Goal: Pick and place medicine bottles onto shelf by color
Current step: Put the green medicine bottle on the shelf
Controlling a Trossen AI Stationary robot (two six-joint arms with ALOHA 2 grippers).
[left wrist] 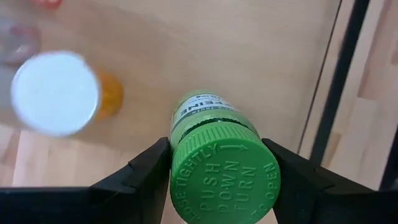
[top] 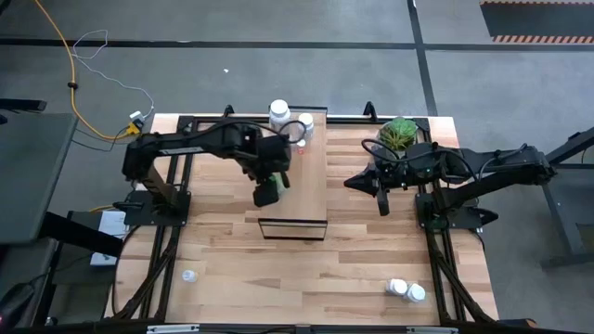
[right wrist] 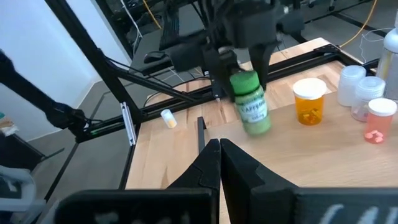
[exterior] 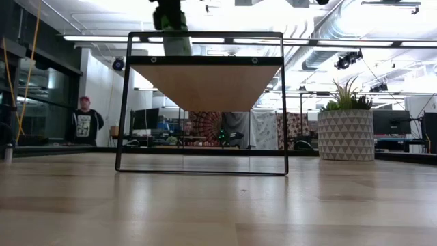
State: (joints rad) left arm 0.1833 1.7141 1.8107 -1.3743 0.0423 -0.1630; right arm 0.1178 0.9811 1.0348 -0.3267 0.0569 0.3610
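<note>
The green medicine bottle (left wrist: 214, 155) is up in the air over the shelf (top: 311, 181), pinched just under its push-down cap between the fingers (left wrist: 146, 171) of the left gripper (top: 267, 192). The grip sits high on the neck, I'd guess so the base stays free to land flat on the pale wood. From the right wrist view it hangs a bit tilted, not touching the plank yet.

Just beside it on the shelf stands an orange bottle (right wrist: 310, 99) with a white cap, and farther along toward the far end there's a cluster of white and clear ones (top: 290, 120) (one has reddish stuff inside). Looks like colours are being kept apart, so green probably gets its own spot.

Right gripper (top: 382, 197) waits off to the shelf's side over the tabletop (top: 232, 260), fingers clenched on nothing. Two white bottles (top: 406, 289) are unsorted near the front edge, plus a small one (top: 188, 276) on the other side.
</note>
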